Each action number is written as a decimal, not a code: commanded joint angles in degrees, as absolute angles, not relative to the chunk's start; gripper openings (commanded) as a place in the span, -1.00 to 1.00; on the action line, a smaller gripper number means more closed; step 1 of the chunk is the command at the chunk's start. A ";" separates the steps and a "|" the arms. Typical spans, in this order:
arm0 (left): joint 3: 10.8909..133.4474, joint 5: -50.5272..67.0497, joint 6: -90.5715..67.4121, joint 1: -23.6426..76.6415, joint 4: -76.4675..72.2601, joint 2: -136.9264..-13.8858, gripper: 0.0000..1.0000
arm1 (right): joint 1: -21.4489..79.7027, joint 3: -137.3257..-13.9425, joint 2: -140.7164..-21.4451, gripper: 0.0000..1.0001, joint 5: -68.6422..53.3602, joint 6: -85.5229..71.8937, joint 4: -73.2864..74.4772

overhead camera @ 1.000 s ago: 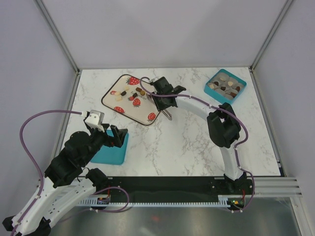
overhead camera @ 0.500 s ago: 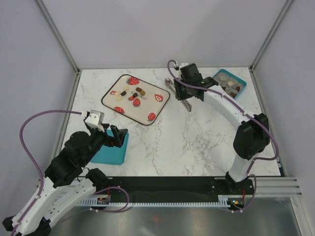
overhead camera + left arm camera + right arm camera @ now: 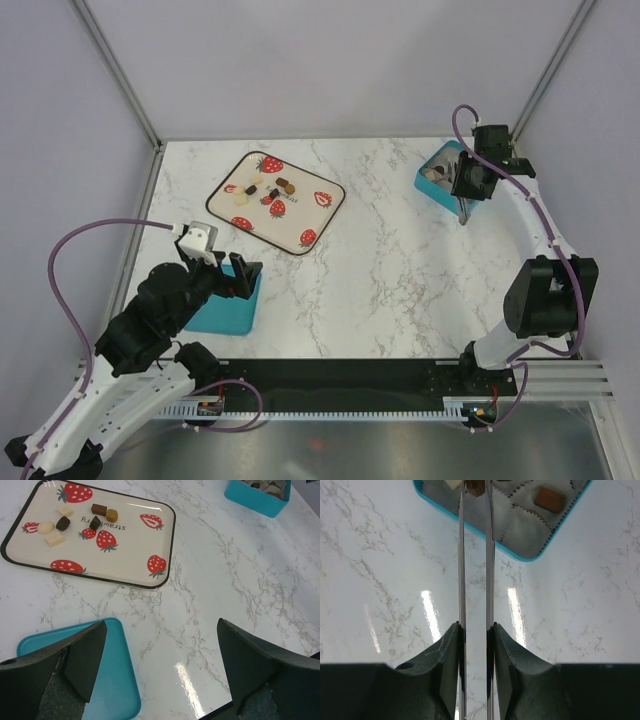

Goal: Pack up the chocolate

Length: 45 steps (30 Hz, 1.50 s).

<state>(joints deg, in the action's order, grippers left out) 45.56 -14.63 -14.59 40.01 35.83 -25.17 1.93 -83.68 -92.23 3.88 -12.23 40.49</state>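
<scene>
Carrying one brown chocolate [image 3: 476,486] in the tweezers [image 3: 462,555], the right hand [image 3: 475,645] stood clamped on the blades over the teal box [image 3: 530,557]; release was best made low, over a vacant paper cell. Left hand [image 3: 160,652] gaped wide above the teal lid [image 3: 110,690]; several pieces [image 3: 95,522] lay on the strawberry tray [image 3: 135,555].

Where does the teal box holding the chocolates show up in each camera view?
Top external: the teal box sits at the far right of the table, near its back edge.
Left wrist: the box is in the top right corner, cut off by the frame.
Right wrist: the box is at top centre, under the tips of the tweezers.
Shared landmark: the white marble tabletop, seen in all three views.
</scene>
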 commanded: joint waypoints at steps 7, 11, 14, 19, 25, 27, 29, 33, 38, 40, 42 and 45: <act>45.18 -13.27 -12.39 40.25 33.14 -26.89 0.99 | -5.01 -83.05 -91.76 -0.25 0.09 -13.45 41.40; 45.18 -13.71 -12.39 40.25 33.31 -26.72 0.99 | -5.62 -83.15 -92.64 -0.24 -2.37 -13.53 41.40; 45.09 -13.89 -12.39 40.25 33.14 -26.81 0.99 | -5.71 -82.18 -92.64 -0.24 -3.51 -13.54 41.40; 45.17 -13.27 -12.39 40.25 33.22 -27.51 0.99 | -5.80 -80.16 -92.64 -0.23 -4.04 -13.80 40.78; 45.18 -13.45 -12.39 40.25 33.14 -27.16 0.99 | -5.71 -78.31 -93.43 -0.21 -3.69 -13.71 39.99; 45.18 -13.54 -12.39 40.25 33.22 -27.07 0.99 | -5.71 -78.31 -93.95 -0.21 -3.95 -13.71 39.90; 45.18 -13.54 -12.39 40.25 33.13 -27.07 0.99 | -5.71 -78.22 -94.30 -0.21 -4.30 -13.89 39.64; 45.18 -13.62 -12.39 40.25 33.22 -26.98 0.99 | -5.71 -77.87 -94.48 -0.18 -4.39 -13.80 39.29; 45.17 -13.62 -12.39 40.25 33.22 -26.98 0.99 | -5.71 -78.05 -95.36 -0.14 -4.83 -13.89 39.02; 45.17 -13.80 -12.39 40.25 33.14 -26.98 0.99 | -5.71 -78.22 -95.80 -0.14 -4.83 -13.89 39.02; 45.17 -13.80 -12.39 40.25 33.22 -26.89 0.99 | -5.80 -78.57 -95.98 -0.13 -5.27 -13.97 38.85; 45.18 -13.80 -12.30 40.25 33.13 -26.98 0.99 | -5.71 -78.66 -96.24 -0.11 -5.54 -14.15 38.76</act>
